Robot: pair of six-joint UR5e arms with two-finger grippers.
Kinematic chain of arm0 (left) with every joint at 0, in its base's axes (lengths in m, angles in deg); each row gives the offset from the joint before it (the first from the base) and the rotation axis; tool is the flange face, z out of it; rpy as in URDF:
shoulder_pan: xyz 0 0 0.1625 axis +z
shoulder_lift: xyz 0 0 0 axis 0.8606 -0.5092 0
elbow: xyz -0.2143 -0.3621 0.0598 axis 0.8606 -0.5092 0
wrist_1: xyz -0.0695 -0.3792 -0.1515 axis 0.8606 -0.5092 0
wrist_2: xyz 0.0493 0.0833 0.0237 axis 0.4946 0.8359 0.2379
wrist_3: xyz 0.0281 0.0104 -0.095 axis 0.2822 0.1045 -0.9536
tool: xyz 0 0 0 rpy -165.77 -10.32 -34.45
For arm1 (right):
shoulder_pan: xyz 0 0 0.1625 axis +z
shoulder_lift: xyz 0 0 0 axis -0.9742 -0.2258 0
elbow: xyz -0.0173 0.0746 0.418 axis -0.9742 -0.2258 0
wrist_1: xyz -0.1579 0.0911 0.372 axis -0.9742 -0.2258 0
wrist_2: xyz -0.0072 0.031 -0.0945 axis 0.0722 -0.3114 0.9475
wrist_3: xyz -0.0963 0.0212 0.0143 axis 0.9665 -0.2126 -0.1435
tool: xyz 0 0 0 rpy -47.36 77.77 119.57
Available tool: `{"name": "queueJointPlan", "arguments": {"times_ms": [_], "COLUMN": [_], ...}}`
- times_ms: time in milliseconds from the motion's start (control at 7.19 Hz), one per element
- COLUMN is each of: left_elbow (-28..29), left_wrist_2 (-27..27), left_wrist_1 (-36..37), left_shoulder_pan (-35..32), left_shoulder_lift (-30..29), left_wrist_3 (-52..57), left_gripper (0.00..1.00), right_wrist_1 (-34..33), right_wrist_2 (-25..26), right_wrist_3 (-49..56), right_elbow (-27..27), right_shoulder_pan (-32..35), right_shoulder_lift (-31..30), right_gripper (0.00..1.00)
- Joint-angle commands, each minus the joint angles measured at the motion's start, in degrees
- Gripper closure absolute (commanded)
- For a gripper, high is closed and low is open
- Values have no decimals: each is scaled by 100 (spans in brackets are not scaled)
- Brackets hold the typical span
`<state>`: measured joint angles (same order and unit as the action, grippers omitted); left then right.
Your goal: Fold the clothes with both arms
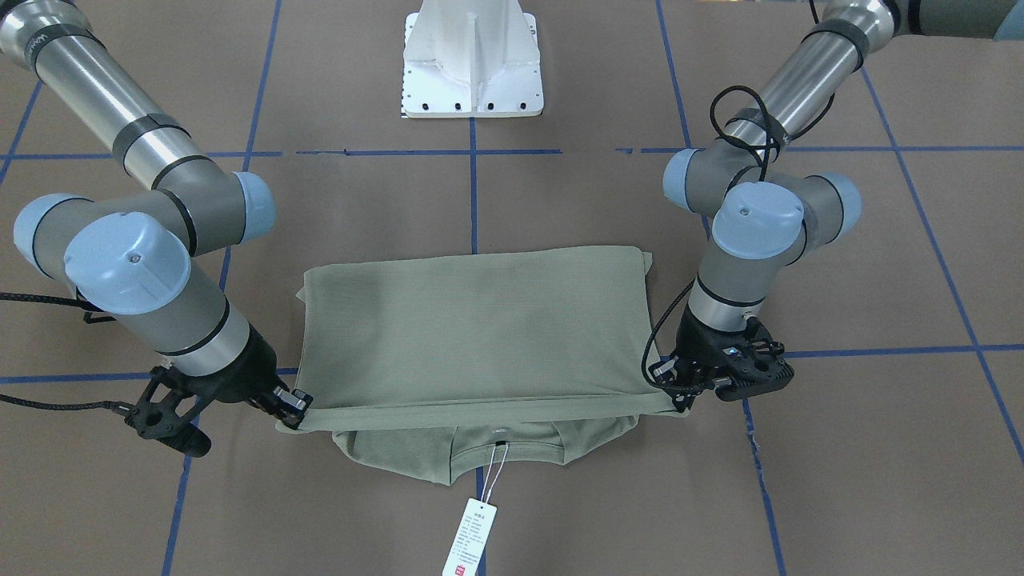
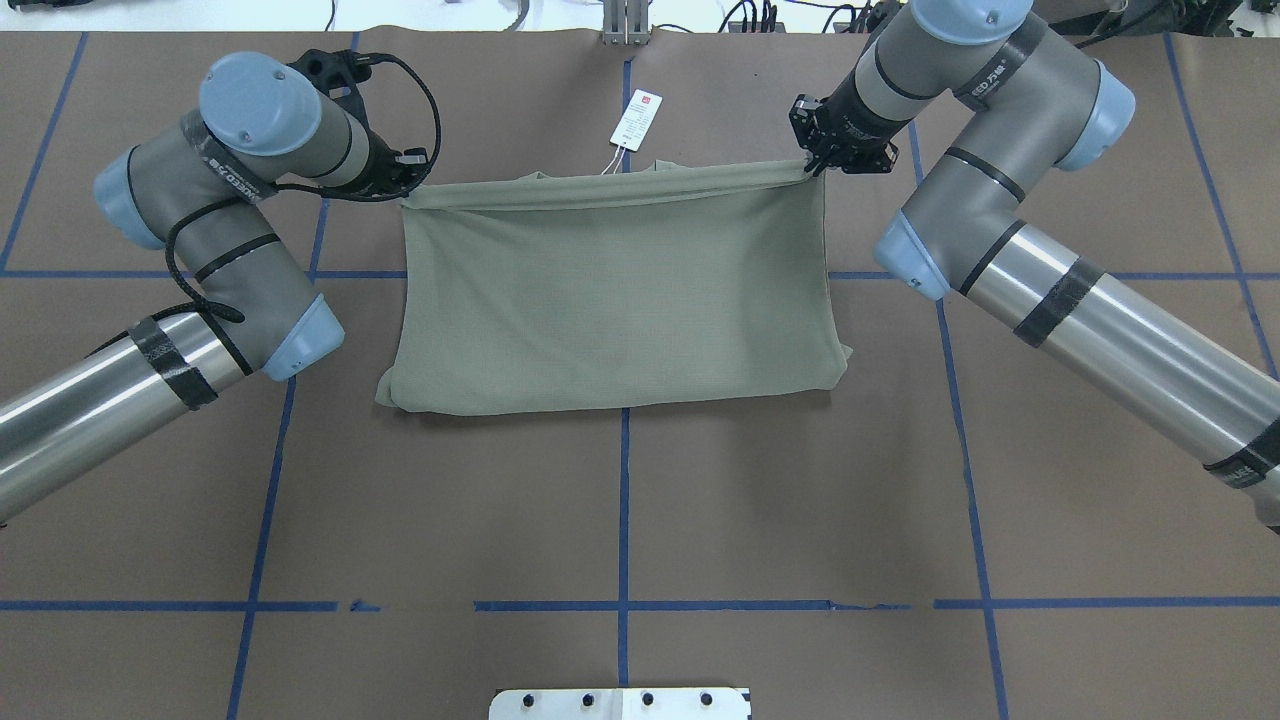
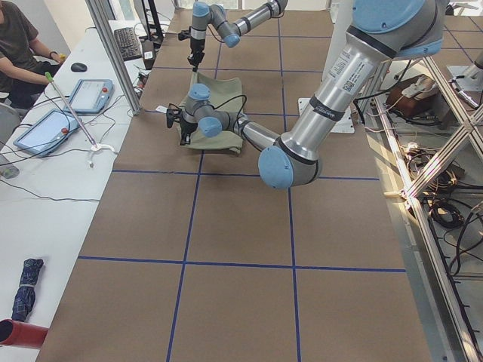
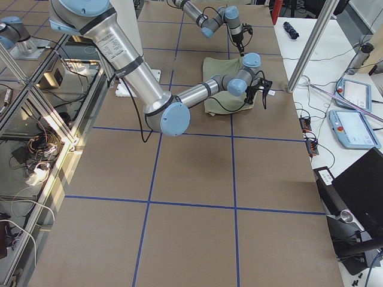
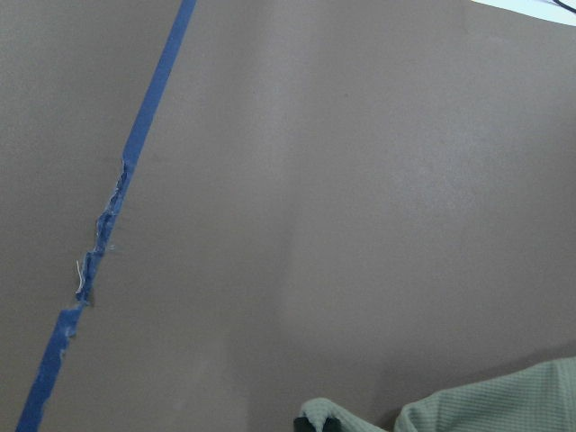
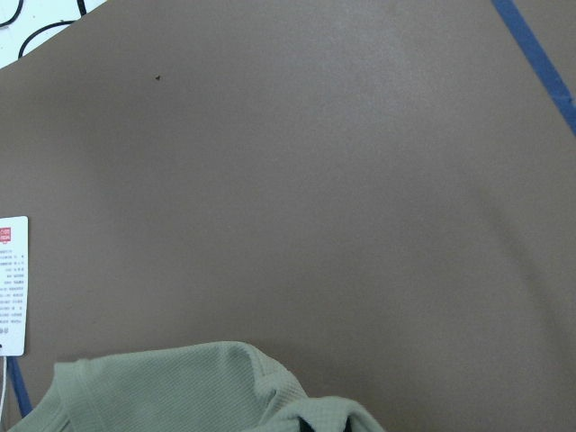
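Right now, seen from overhead, my left gripper [image 2: 408,178] is clenched on the sage-green shirt [image 2: 615,290] at its ten o'clock corner. My right gripper [image 2: 812,163] grips the two o'clock corner. The shirt lies doubled over on the brown table [image 2: 620,510], with its white hang tag [image 2: 636,120] at twelve o'clock.

- The brown table top [image 2: 620,500] is ruled into squares by blue tape lines [image 2: 624,520]; one tape strip [image 5: 94,247] in the left wrist view is frayed and torn.
- A white pedestal base [image 1: 472,64] stands mid-table at the near edge, with dark bolts along its rim.
- Past the far edge runs a white bench [image 3: 45,226] bearing a blue-framed tablet [image 3: 90,96], a second tablet [image 3: 41,130], a keyboard [image 3: 128,43] and a mouse [image 3: 78,67]; a person [image 3: 19,45] sits there.
- At the bench's left end lie a folded dark umbrella [image 3: 26,280] and a red cylinder [image 3: 19,333].
- Behind the near edge, a metal frame [image 3: 416,226] holds loose cables [image 3: 445,213].
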<state>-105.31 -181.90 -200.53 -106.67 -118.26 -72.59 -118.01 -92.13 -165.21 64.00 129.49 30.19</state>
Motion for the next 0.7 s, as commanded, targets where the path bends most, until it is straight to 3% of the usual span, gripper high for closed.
{"name": "queueJointPlan", "arguments": {"times_ms": [0,139,278,417,556], "left_elbow": [5,5,5,5,-3], "left_wrist_2": [9,9,9,9,0], "left_wrist_1": [-5,-5,4,13,22], "left_shoulder_pan": [9,9,9,0,-17], "left_shoulder_lift": [-56,-126,-145,-145,-145], "left_wrist_3": [27,53,62,62,71], "left_gripper": [83,43,6,1,1], "right_wrist_1": [10,10,10,18,18], "right_wrist_2": [-3,-3,-3,24,6], "right_wrist_3": [-4,-4,-4,22,22], "right_elbow": [-21,-21,-21,-21,-30], "right_shoulder_pan": [11,2,-24,-68,-77], "right_shoulder_lift": [12,12,12,-14,-23], "right_gripper": [100,100,60,1,0]}}
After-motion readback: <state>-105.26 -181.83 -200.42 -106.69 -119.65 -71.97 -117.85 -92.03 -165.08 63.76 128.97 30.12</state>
